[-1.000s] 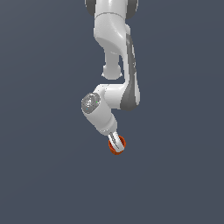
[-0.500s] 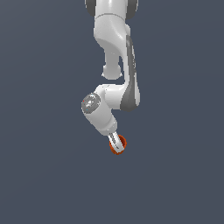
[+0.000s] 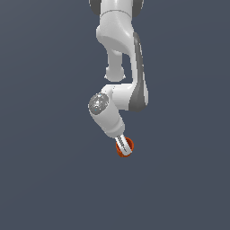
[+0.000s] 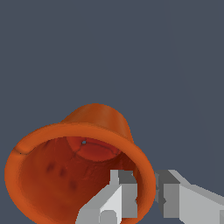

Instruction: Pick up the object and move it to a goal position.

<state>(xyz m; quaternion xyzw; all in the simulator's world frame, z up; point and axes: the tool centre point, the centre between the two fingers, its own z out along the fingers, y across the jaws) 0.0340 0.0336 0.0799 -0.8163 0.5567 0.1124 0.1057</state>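
The orange-red cup (image 3: 126,148) is small and round, with a darker red inside. In the exterior view it sits at the tip of the white arm, low in the middle of the picture. My gripper (image 3: 122,146) is shut on the cup's rim. In the wrist view the cup (image 4: 94,127) fills the lower part, its open mouth turned toward the camera. One finger (image 4: 118,199) is inside the cup and the other finger (image 4: 179,197) is outside, with the rim pinched between them at my gripper (image 4: 146,194).
The white arm (image 3: 119,54) comes down from the top of the exterior view, with its elbow (image 3: 134,94) just above the wrist. A plain dark grey-blue background lies all around.
The wrist and the held cup have shifted slightly toward the exterior view's right and a little up. The grip has not changed.
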